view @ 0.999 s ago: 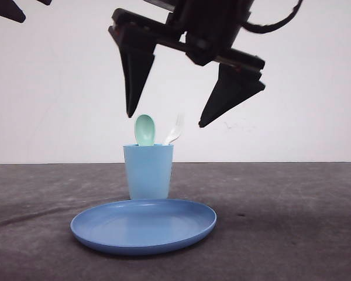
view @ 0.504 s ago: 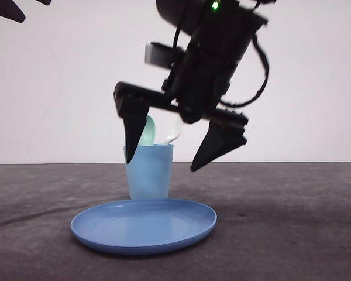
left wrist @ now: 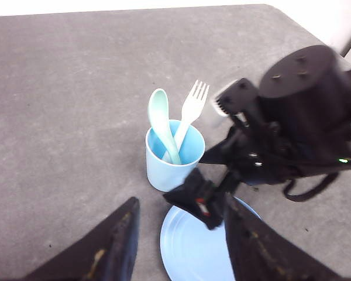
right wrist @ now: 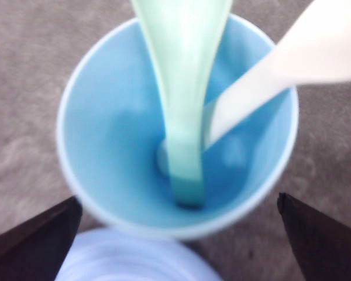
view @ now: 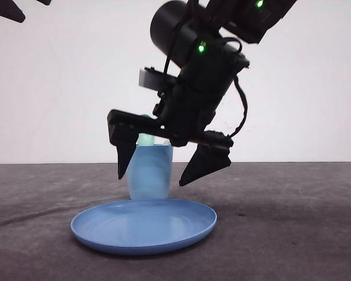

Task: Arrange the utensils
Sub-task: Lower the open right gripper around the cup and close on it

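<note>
Nearest the front camera, a blue plate lies flat on the grey worktop. Just behind it stands a light-blue cup, upright, with the spoon and the fork standing inside it — handles down in the cup, heads above the rim and leaning apart. The right pincer hangs over the cup with its jaws spread wide, one finger on each side of the cup, gripping nothing. In the left wrist view the left pincer is also released — its two dark fingers apart, above the plate's near side.
</note>
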Controlling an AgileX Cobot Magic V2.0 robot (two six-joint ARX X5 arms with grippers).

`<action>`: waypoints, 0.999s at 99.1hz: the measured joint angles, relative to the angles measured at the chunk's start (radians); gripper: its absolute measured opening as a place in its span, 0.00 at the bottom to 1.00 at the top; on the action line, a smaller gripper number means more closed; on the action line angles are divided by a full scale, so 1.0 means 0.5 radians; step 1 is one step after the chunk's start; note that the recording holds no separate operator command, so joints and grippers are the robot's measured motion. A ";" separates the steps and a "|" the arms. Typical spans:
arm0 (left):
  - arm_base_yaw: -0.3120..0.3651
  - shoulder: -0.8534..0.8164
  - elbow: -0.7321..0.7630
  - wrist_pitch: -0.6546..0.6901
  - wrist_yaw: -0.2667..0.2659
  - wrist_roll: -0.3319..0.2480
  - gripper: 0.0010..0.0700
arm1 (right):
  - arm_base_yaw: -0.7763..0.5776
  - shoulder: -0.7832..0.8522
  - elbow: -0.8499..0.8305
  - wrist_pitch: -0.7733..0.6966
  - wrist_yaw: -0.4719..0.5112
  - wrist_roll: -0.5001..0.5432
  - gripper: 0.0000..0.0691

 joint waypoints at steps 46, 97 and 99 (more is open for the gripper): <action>0.000 0.000 0.000 0.000 0.000 0.000 0.38 | -0.026 0.153 0.251 0.008 0.108 -0.128 0.83; 0.000 0.000 0.000 0.000 0.000 0.000 0.38 | -0.023 0.086 0.267 -0.112 0.107 -0.143 0.54; 0.000 0.000 0.000 0.000 0.000 0.000 0.38 | -0.022 0.064 0.267 -0.126 0.106 -0.143 0.54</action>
